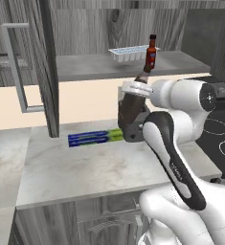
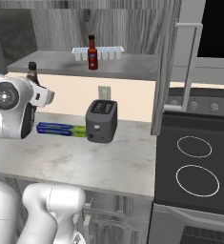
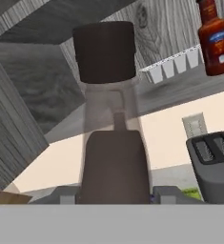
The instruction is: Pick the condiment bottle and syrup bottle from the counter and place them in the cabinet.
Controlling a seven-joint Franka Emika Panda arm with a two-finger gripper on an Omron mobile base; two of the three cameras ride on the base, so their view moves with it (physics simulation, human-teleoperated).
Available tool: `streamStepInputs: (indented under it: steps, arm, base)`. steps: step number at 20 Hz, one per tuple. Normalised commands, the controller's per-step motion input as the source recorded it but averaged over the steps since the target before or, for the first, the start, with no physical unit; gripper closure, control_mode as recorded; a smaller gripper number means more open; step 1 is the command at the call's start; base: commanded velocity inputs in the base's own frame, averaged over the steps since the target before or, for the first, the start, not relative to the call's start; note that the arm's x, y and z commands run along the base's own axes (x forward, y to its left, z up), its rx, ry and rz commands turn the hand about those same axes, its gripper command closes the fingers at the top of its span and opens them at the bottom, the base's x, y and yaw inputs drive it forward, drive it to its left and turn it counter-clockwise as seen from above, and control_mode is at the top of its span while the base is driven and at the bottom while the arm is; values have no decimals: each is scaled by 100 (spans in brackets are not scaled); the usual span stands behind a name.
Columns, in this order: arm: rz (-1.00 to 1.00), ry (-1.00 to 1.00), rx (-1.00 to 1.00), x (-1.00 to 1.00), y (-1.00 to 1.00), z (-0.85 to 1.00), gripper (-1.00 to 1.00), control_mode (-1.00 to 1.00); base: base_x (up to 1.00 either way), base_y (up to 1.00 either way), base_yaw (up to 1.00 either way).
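**Syrup bottle held aloft, condiment bottle already shelved**

The gripper [image 3: 116, 195] was clamped on the syrup bottle [image 3: 114, 162], its fingers pressed against the upper body so the narrow neck and dark cap rose upright toward twelve o'clock in the hand view. Gripping high on the rounded body probably kept the bottle steady and left the top free to pass under the cabinet's upper edge. In the left base view the brown bottle [image 1: 133, 103] hung above the counter [image 1: 85, 167], lifted clear of the stone and leaning slightly toward the shelf.

The condiment bottle [image 1: 151, 52] stood upright on the cabinet [image 1: 85, 64] shelf, just beside a white ice cube tray [image 1: 128, 53], at about one o'clock from the held bottle. That half of the task looked done. The cabinet door [image 1: 32, 67] stood swung open at nine o'clock, its silver bar handle facing out, leaving the shelf reachable.

On the counter, a blue and green wrapped package [image 2: 61, 129] lay flat at nine o'clock from the dark toaster [image 2: 102, 120]. Free shelf space lay left of the tray, a likely spot for the syrup bottle.
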Motion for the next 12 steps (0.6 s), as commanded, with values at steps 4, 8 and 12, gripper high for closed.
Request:
streamStepInputs:
  steps: [4,8,12]
  arm:
    - [7,0,-2,-9,0,44,100,-100]
    - [12,-2,-8,0,0,34,100,-100]
    - [11,-7,-10,0,0,30,100,-100]
  base:
    - [0,0,0]
    - [0,0,0]
    - [0,0,0]
